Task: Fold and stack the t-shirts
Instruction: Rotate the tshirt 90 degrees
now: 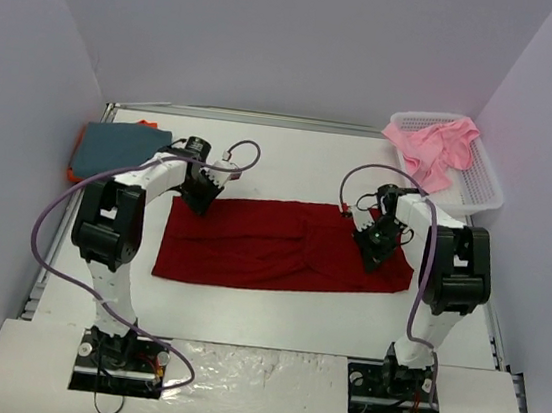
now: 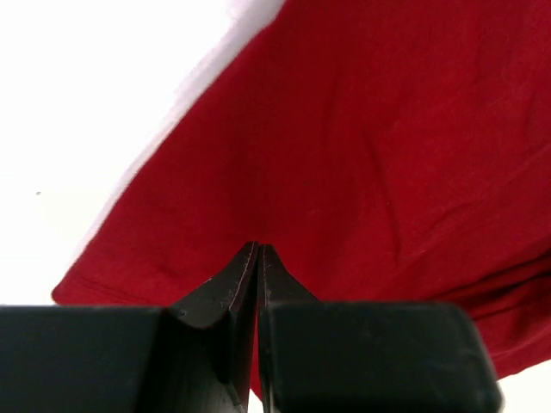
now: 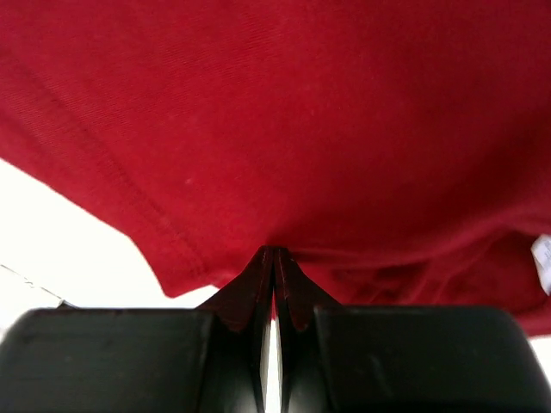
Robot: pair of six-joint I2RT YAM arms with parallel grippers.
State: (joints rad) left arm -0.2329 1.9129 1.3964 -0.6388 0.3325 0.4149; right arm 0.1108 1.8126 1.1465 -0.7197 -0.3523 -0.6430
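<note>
A dark red t-shirt [image 1: 271, 246] lies spread flat across the middle of the table. My left gripper [image 1: 197, 200] is down on its far left corner, jaws shut with the cloth pinched at the tips [image 2: 259, 247]. My right gripper [image 1: 369, 250] is down on the shirt's right end, shut, and the red cloth [image 3: 301, 103] puckers into its tips [image 3: 275, 249]. A teal-blue t-shirt [image 1: 112, 146] lies folded at the far left on top of an orange one [image 1: 73, 174]. A light pink t-shirt [image 1: 430, 145] is crumpled in the basket.
The white lattice basket [image 1: 485, 187] stands at the far right corner by the wall. Grey walls close in the table on three sides. Bare white tabletop [image 1: 273, 312] lies between the red shirt and the arm bases.
</note>
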